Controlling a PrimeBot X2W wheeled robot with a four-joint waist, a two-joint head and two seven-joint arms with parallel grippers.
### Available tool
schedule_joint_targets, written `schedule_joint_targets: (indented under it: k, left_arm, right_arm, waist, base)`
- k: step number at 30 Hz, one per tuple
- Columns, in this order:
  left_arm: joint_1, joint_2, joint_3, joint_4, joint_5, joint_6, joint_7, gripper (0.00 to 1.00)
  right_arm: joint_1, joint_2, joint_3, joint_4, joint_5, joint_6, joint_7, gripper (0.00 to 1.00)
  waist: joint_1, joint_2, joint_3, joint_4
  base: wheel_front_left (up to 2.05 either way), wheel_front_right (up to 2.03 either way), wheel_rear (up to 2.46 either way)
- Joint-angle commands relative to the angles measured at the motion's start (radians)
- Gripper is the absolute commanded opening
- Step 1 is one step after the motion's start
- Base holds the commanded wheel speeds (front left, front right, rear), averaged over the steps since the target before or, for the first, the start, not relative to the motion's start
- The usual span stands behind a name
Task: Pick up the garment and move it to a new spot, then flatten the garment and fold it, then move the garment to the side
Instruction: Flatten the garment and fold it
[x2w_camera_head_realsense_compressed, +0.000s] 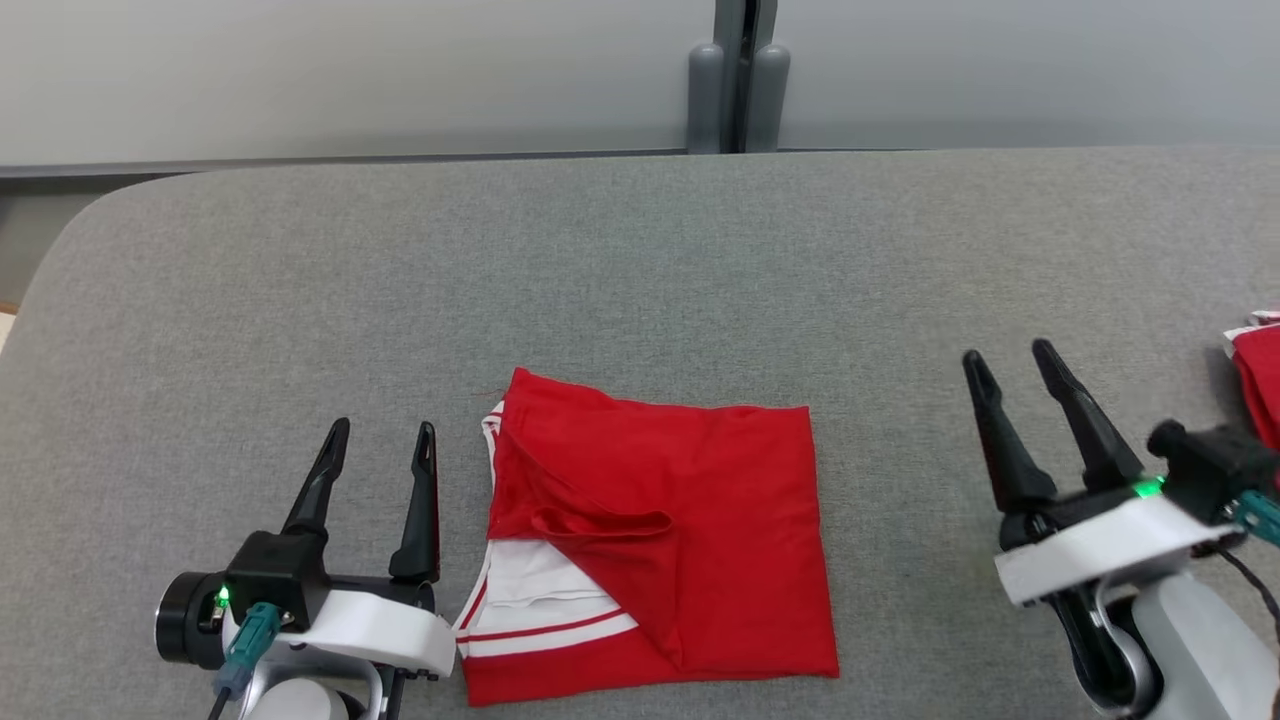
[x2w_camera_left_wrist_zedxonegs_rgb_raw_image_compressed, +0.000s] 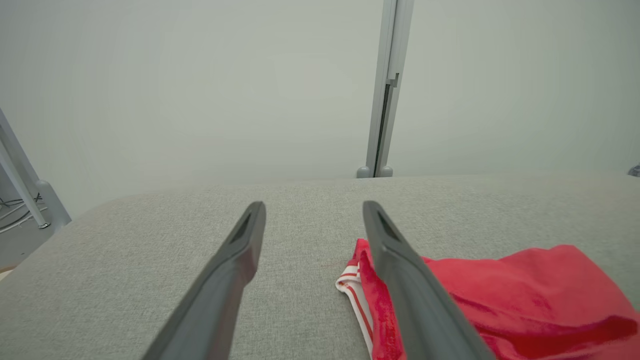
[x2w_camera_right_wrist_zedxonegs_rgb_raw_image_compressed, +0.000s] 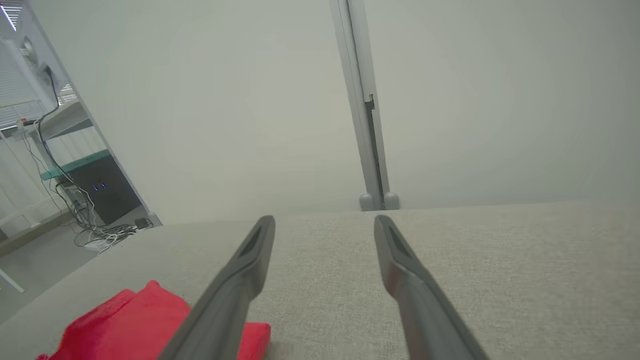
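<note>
A red garment (x2w_camera_head_realsense_compressed: 690, 520) with white and red-striped trim lies folded into a rough square on the grey table (x2w_camera_head_realsense_compressed: 640, 260), near the front edge. My left gripper (x2w_camera_head_realsense_compressed: 382, 433) stands open just left of it, apart from the cloth, fingers pointing away from me. In the left wrist view the left gripper (x2w_camera_left_wrist_zedxonegs_rgb_raw_image_compressed: 312, 206) has nothing between its fingers and the garment (x2w_camera_left_wrist_zedxonegs_rgb_raw_image_compressed: 520, 295) lies past the right finger. Well to the right of the cloth, my right gripper (x2w_camera_head_realsense_compressed: 1008, 357) is open and empty. The right wrist view shows the right gripper (x2w_camera_right_wrist_zedxonegs_rgb_raw_image_compressed: 324, 220) over bare table, the garment (x2w_camera_right_wrist_zedxonegs_rgb_raw_image_compressed: 125, 325) at lower left.
Another red and white piece of cloth (x2w_camera_head_realsense_compressed: 1260, 385) lies at the table's right edge, close behind my right gripper. A grey post (x2w_camera_head_realsense_compressed: 738, 75) stands behind the table's far edge against a pale wall. The table's left corner is rounded.
</note>
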Motion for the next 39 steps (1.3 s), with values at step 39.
schedule_joint_targets:
  k: [39]
  left_arm:
    - [0.171, 0.065, 0.014, -0.069, -0.033, 0.07, 0.042, 1.0]
  right_arm:
    - [0.489, 0.085, -0.333, -0.4, -0.306, 0.0, 0.256, 1.0]
  waist:
    - [0.0, 0.0, -0.164, -0.087]
  base:
    - [0.0, 0.0, 0.0]
